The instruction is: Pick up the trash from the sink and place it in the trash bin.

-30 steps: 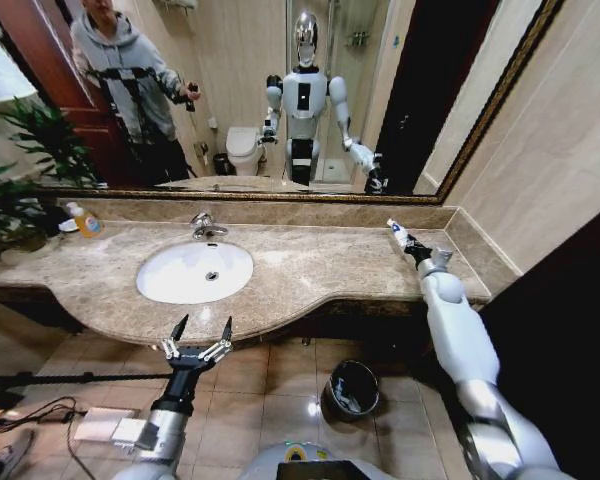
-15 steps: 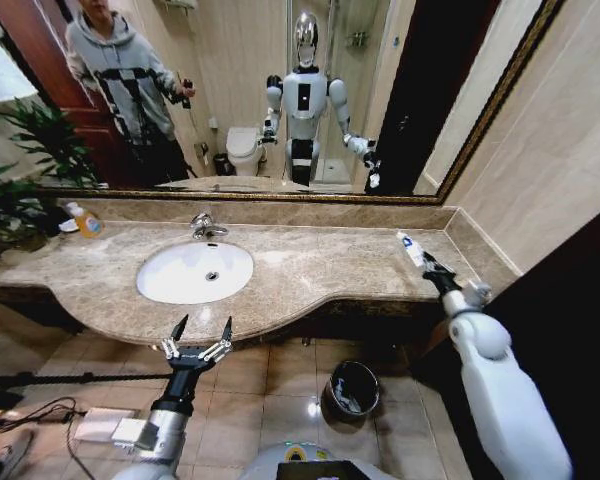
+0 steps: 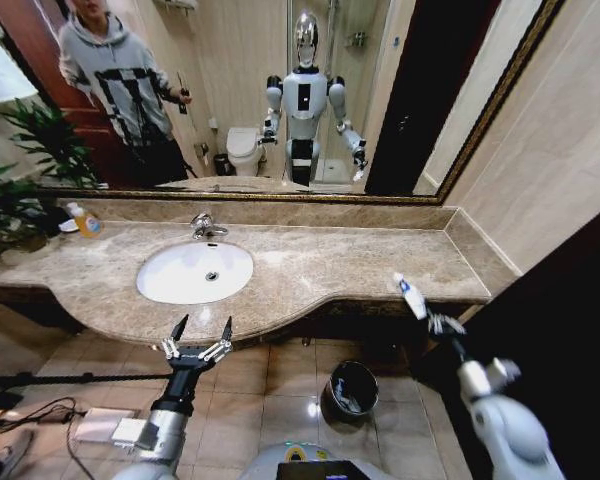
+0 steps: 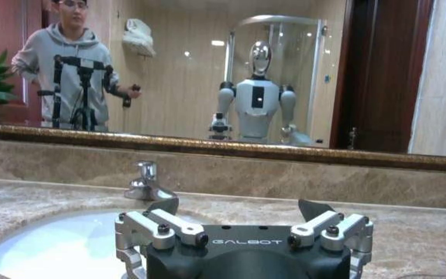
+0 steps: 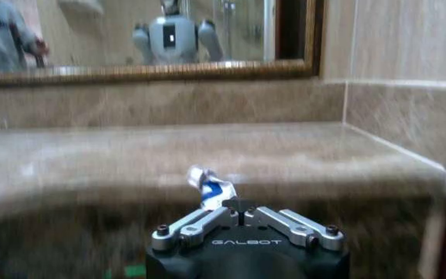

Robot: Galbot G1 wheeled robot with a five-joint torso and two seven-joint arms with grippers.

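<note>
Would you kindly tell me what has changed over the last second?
The right gripper, shut on a white tube with blue marks, has drawn back from the beige marble countertop toward the small round black bin. The left gripper stayed open above the counter edge.

Open floor around trash bin [image 3: 352, 388].

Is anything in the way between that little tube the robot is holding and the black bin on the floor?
Nothing visible. The right gripper, shut on the white tube, is past the countertop's front edge; the trash bin stands open on the floor below, toward the left.
</note>
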